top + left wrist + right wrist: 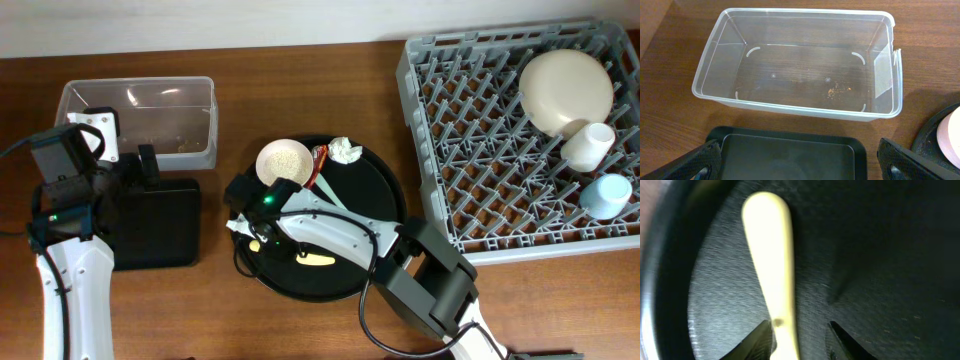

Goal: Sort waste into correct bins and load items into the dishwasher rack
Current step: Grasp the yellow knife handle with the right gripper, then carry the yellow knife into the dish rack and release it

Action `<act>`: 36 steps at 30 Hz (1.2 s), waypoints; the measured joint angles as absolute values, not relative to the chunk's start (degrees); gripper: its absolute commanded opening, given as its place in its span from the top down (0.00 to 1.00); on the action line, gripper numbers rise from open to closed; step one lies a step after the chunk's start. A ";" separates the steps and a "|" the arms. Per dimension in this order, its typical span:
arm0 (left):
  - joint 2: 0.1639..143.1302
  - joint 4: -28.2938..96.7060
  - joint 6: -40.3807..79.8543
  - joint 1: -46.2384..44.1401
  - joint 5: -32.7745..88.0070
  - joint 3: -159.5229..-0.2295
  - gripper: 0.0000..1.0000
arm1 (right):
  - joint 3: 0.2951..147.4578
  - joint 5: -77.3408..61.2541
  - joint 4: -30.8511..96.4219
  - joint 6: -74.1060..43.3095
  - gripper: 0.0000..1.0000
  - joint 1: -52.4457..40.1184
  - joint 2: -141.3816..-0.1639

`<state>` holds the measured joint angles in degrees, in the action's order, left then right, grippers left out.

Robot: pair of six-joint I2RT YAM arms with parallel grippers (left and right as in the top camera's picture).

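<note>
The yellow spoon (pixel 769 255) lies on the round black tray (pixel 385 200), its handle between my right gripper's (pixel 800 330) open jaws. The left finger (pixel 760 340) touches the handle; the right finger stands apart from it. In the overhead view the right gripper (pixel 262 236) is low over the tray's left side, by the yellow spoon (pixel 316 260). A pink-rimmed bowl (pixel 284 162) holding rice-like grains, a red wrapper (pixel 320 157), a paper wad (pixel 345 150) and a mint-green spoon (pixel 326 192) share that tray. My left gripper (pixel 805 162) hangs wide open over the black rectangular tray (pixel 790 155), before the clear tub (pixel 797 70).
The grey dishwasher rack (pixel 470 150) fills the right side, holding a cream plate (pixel 565 88), a white cup (pixel 588 145) and a light-blue cup (pixel 607 195). A few crumbs lie in the clear tub. My right arm stretches across the round tray's front.
</note>
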<state>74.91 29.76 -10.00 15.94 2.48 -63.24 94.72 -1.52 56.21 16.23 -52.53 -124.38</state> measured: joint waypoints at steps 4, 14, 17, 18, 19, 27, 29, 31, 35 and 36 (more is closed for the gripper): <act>74.91 29.78 -10.00 15.94 2.48 -63.24 0.00 | 94.72 -4.03 56.53 16.32 0.49 -52.53 -124.38; 74.91 29.78 -10.00 15.94 2.48 -63.24 0.01 | 93.30 -4.84 53.28 17.89 0.49 -52.53 -125.23; 74.91 29.78 -10.00 15.94 2.48 -63.24 0.01 | 93.25 -4.67 52.64 19.35 0.67 -52.53 -125.34; 74.91 29.78 -10.00 15.94 2.48 -63.24 0.01 | 93.25 -4.38 52.21 20.25 0.71 -52.53 -125.51; 74.91 29.76 -10.00 15.94 2.48 -63.24 0.01 | 93.25 -3.46 52.01 20.43 0.73 -52.53 -125.67; 74.91 29.78 -10.00 15.94 2.48 -63.24 0.01 | 93.47 -2.42 52.64 21.65 0.80 -52.42 -125.73; 74.91 29.76 -10.00 15.94 2.48 -63.24 0.01 | 93.60 -2.39 53.45 21.37 0.82 -52.42 -125.75; 74.91 29.76 -10.00 15.94 2.48 -63.24 0.01 | 93.65 -2.39 53.69 21.19 0.87 -52.42 -125.75; 74.91 29.78 -10.00 15.94 2.48 -63.24 0.01 | 93.76 -2.26 53.69 20.99 0.91 -52.42 -125.75; 74.91 29.76 -10.00 15.94 2.48 -63.24 0.01 | 93.76 -2.24 53.71 20.99 0.91 -52.42 -125.75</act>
<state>74.91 29.76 -10.00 15.94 2.48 -63.24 93.76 -2.24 53.71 20.99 -52.42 -125.75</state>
